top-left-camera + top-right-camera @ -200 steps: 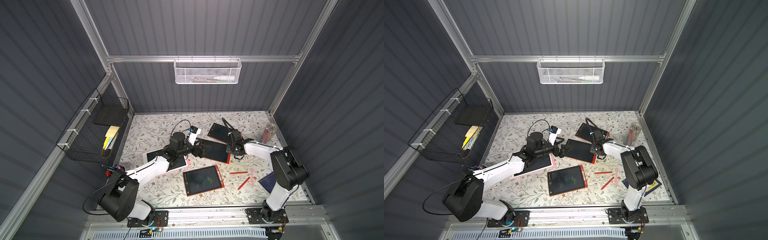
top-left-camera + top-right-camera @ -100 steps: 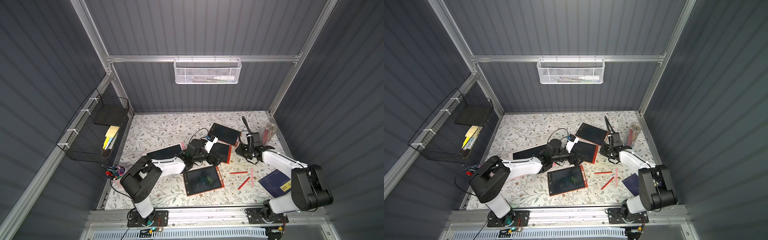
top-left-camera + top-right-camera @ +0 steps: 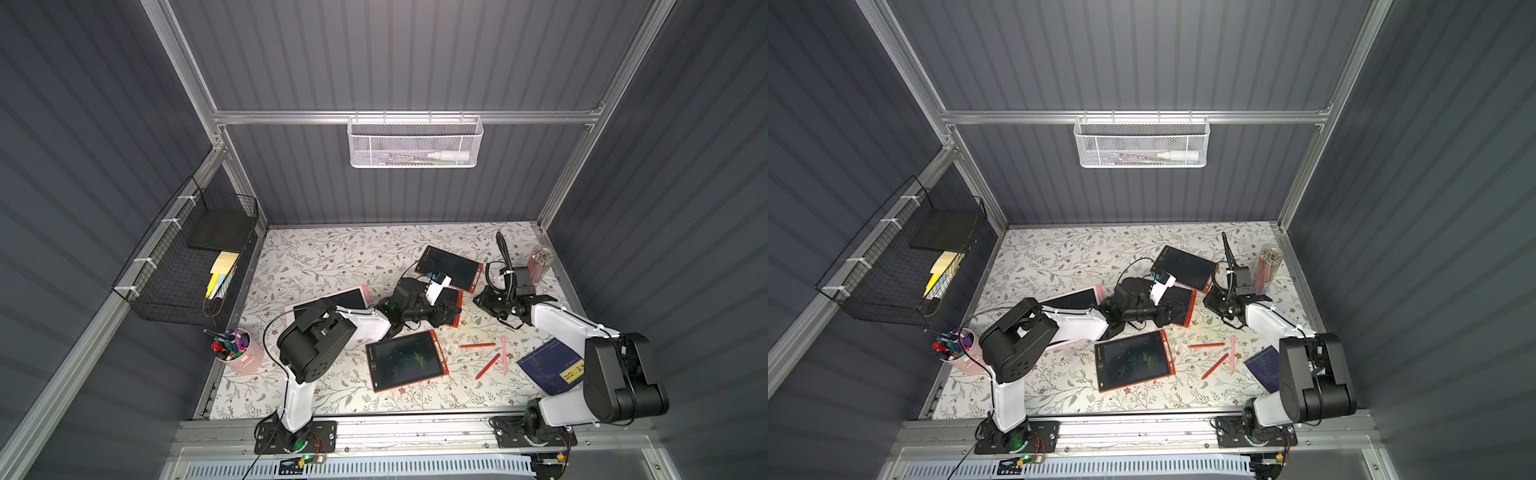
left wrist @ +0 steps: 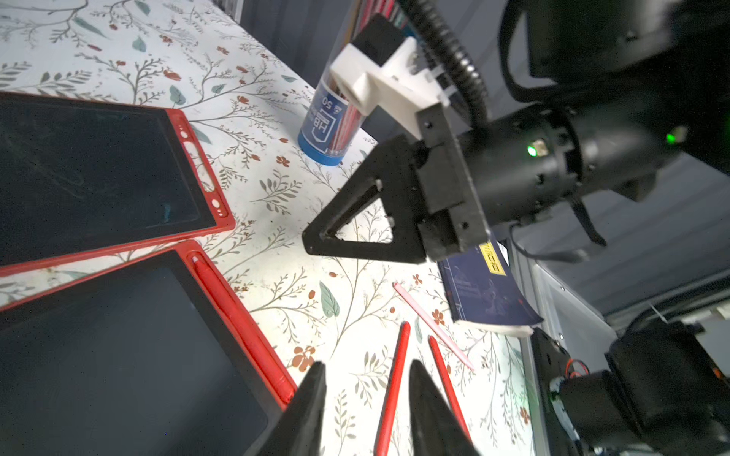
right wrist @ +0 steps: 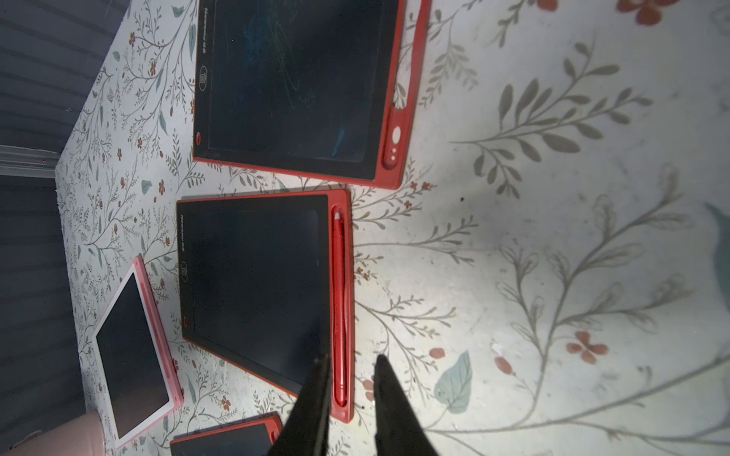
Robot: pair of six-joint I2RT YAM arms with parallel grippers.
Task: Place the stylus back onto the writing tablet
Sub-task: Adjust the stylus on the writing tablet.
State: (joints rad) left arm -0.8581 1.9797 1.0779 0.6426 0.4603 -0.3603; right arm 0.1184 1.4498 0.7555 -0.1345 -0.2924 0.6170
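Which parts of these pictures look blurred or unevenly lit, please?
Right wrist view: the jaws are dark, soft silhouettes, and a bright patch washes out the tablecloth near them. Left wrist view: its jaws blur too; the docked stylus is sharp. Both top views: dim walls, brighter tablecloth.

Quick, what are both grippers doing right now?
Left gripper: jaws partly open, holding nothing.
Right gripper: jaws narrowly open, holding nothing.
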